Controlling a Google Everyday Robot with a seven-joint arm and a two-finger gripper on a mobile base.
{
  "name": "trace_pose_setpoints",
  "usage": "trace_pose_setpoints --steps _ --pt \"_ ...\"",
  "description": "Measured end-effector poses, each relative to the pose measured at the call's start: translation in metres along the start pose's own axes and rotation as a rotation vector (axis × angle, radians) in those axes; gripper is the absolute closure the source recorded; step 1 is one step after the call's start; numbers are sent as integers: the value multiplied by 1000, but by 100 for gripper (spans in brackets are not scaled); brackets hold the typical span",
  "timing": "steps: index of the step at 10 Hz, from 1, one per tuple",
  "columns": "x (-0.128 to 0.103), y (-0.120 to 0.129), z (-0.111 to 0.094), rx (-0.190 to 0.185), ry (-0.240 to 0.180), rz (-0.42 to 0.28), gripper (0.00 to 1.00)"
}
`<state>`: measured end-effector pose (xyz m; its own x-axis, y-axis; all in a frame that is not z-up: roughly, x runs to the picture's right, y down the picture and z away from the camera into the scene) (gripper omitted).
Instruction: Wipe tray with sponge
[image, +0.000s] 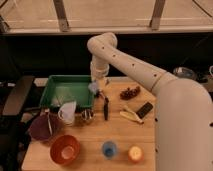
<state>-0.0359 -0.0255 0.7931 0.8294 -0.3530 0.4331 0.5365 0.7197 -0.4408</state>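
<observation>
We see the end effector (95, 85) at centre frame, fingers clamped together on the sponge (93, 90), at the right inner wall of the green tray (62, 90). Lower left on the surface (117, 134) stand a purple bowl (42, 128), an orange bowl (65, 149) and a blue cup (109, 148).

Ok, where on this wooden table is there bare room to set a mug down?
Best is the bare wood strip between the small metal cup above and the round orange bowl and small blue cup below. It's crowded by the right edge of the green plastic tray, where the gripper, shut on the bluish sponge, hovers.
</observation>
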Motion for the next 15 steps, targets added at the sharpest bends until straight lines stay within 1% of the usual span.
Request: trace_pose_setpoints --steps 1,3,4,5,6,8,11,13,14,15 --pt "-1 -1 0 1 0 -2 100" --pt "-3 -9 -5 23 5 -29 100" --pt "-13 -24 -9 44 5 -63 100" --pt "-20 -34 -9 54 3 -82 100" --pt "-37 -52 -8 70 -5 -112 100" --pt "-70 -89 0 91 -26 -165 100" --pt "-98 -130 13 113 -53 -223 100" --pt "-115 -152 31 105 -69 -246 100" --pt "-123 -157 47 90 -77 -256 100" --pt "-124 -158 56 80 -79 -260 100"
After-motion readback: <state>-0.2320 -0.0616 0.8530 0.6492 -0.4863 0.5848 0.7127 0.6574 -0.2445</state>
